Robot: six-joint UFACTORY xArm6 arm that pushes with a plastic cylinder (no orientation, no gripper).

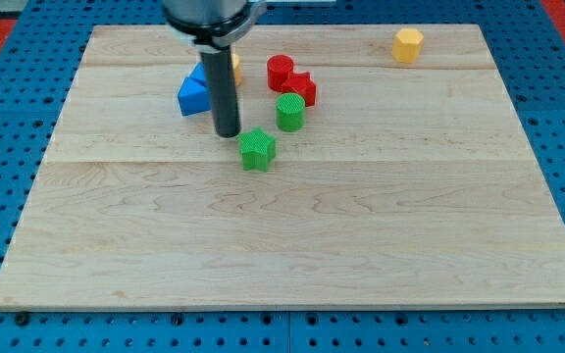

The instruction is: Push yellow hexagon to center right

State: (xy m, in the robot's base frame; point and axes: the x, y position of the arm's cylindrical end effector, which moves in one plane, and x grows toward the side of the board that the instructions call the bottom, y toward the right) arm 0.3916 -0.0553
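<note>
Although the arm's upper body is cut off by the view's top edge, its straight dark rod shows fully, and my tip (227,133) rests on the pale wooden board (292,245); it carries no claw, so there is nothing to be apart or together. The yellow hexagon block (408,44), the task's thing, sits alone near the board's top right corner, at about two o'clock from my tip and well apart from it. A green star-shaped block (257,149) lies just beside my tip at about four o'clock. A green cylinder block (289,112) stands at two o'clock, near the tip. Behind it, a red cylinder block (280,71) touches a second red block (302,88) whose shape is hard to make out. At eleven o'clock a blue block (194,93), seemingly triangular, is partly hidden by the rod. A sliver of another yellow block (235,67) peeks out behind the rod, its shape concealed.
</note>
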